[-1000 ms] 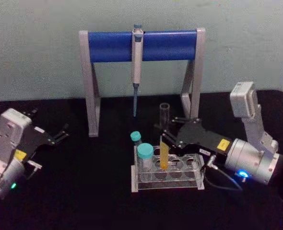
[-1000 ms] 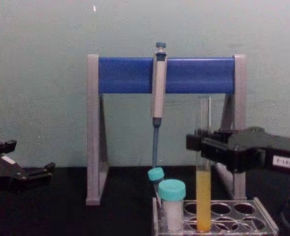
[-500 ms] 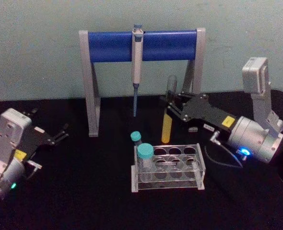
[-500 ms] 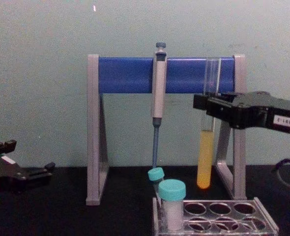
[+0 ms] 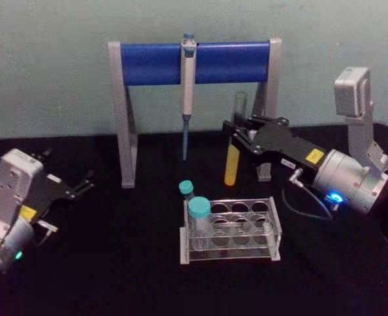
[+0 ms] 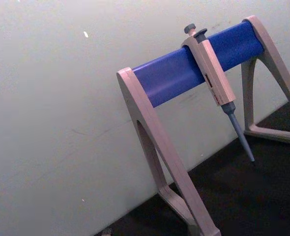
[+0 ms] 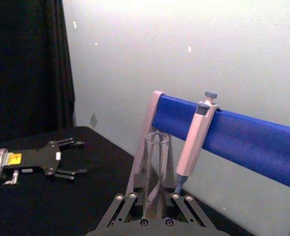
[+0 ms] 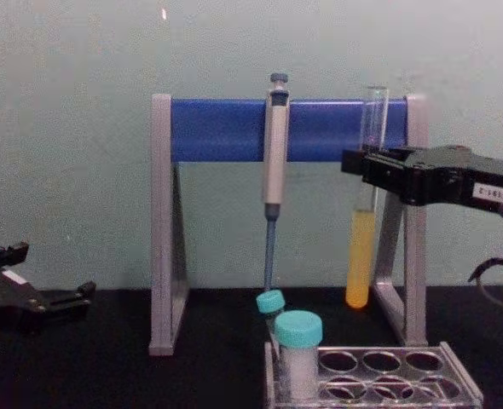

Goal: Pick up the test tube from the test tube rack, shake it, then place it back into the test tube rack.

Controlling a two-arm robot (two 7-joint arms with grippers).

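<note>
The test tube [image 5: 231, 158], clear glass with yellow-orange liquid in its lower part, hangs slightly tilted in the air behind and above the test tube rack [image 5: 273, 224]. My right gripper [image 5: 237, 135] is shut on its upper half. In the chest view the test tube [image 8: 361, 256] has its bottom well above the rack [image 8: 456, 379], in front of the stand's right leg, held by the right gripper [image 8: 364, 167]. The right wrist view shows the tube's open rim [image 7: 156, 140] rising between the fingers. My left gripper [image 5: 83, 185] rests open at the far left of the table.
A grey-and-blue pipette stand [image 5: 154, 64] with a hanging grey pipette [image 5: 188, 85] stands behind the rack. Two teal-capped vials [image 5: 198, 209] sit in the rack's left end. The black table has free room between the left arm and the rack.
The right gripper has lifted the test tube out of the rack, then carried it higher and farther back toward the stand. The left arm has stayed still.
</note>
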